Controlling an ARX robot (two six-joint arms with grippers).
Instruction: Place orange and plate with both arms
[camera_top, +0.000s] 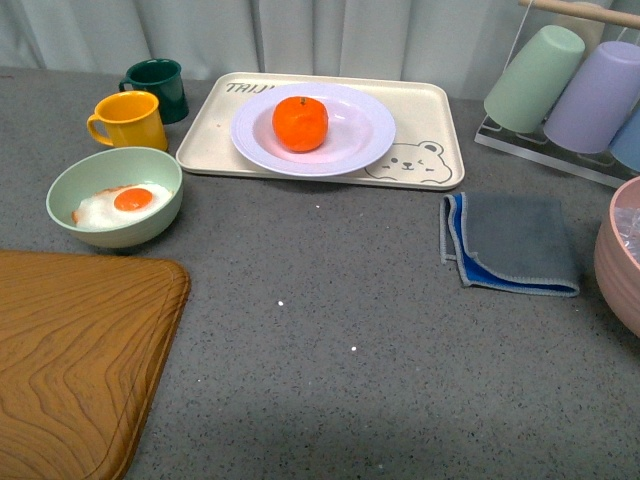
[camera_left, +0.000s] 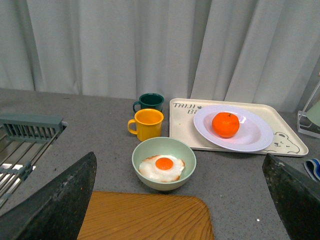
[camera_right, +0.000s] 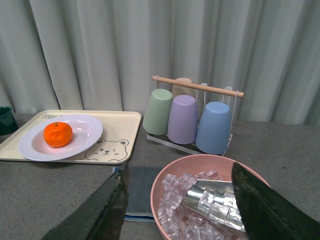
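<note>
The orange (camera_top: 300, 123) rests in the middle of the white plate (camera_top: 360, 140), which stands on the cream bear tray (camera_top: 430, 110) at the back of the table. The left wrist view shows the same orange (camera_left: 225, 124) on the plate (camera_left: 255, 135), and so does the right wrist view, orange (camera_right: 57, 134) and plate (camera_right: 85, 131). Neither arm appears in the front view. My left gripper (camera_left: 180, 200) is open, high over the wooden board. My right gripper (camera_right: 182, 205) is open above the pink bowl, holding nothing.
A pale green bowl (camera_top: 60, 195) with a fried egg, a yellow mug (camera_top: 130, 120) and a dark green mug (camera_top: 160, 85) stand left. A wooden board (camera_top: 80, 360) fills the front left. A folded grey-blue cloth (camera_top: 510, 243), a pink ice bowl (camera_top: 615, 255) and a cup rack (camera_top: 570, 90) are right.
</note>
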